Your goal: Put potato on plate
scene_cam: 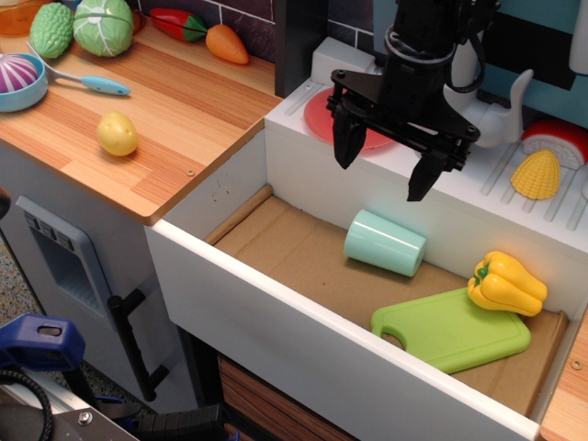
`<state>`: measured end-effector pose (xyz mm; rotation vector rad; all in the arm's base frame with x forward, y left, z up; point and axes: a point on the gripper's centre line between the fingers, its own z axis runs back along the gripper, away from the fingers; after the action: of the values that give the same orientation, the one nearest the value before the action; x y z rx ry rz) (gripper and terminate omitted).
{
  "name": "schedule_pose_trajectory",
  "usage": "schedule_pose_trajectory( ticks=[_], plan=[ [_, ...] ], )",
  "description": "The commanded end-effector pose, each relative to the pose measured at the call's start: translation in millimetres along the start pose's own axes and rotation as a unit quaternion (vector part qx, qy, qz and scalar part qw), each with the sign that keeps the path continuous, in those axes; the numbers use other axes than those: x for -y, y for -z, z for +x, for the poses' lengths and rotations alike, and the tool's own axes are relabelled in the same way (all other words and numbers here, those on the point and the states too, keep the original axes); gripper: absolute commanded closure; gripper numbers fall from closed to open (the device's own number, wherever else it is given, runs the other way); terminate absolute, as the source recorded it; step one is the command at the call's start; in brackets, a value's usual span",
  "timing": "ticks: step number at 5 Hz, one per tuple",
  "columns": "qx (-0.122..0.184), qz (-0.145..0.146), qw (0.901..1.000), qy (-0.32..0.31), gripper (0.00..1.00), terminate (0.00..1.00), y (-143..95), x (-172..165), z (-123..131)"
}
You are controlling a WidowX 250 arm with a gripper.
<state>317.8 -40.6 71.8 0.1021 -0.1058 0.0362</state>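
Observation:
The pale-yellow potato lies on the wooden counter at the left. The red-pink plate lies flat on the white ledge behind the sink, partly hidden by my gripper. My black gripper hangs above the sink's back wall, in front of the plate. Its two fingers are spread wide and hold nothing. It is far to the right of the potato.
In the sink lie a mint cup on its side, a green cutting board and a yellow bell pepper. Yellow corn sits on the drain rack. A blue bowl, spoon, carrot and green vegetables lie on the counter.

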Motion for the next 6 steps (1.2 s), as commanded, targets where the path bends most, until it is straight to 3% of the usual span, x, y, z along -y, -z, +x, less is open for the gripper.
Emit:
schedule_pose_trajectory(
  ticks=[1, 2, 3, 4, 6],
  plan=[
    [0.000, 0.000, 1.0000, 0.000, 0.00, 0.00, 0, 0, 0],
    [0.006, 0.007, 1.0000, -0.002, 0.00, 0.00, 2, -10, 0],
    [0.009, 0.040, 0.9991, -0.008, 0.00, 0.00, 0, -45, -6],
    [-0.012, 0.054, 0.9984, -0.010, 0.00, 0.00, -8, -88, -6],
    [0.006, 0.097, 0.9952, -0.013, 0.00, 0.00, -11, -182, -9]
  ],
)
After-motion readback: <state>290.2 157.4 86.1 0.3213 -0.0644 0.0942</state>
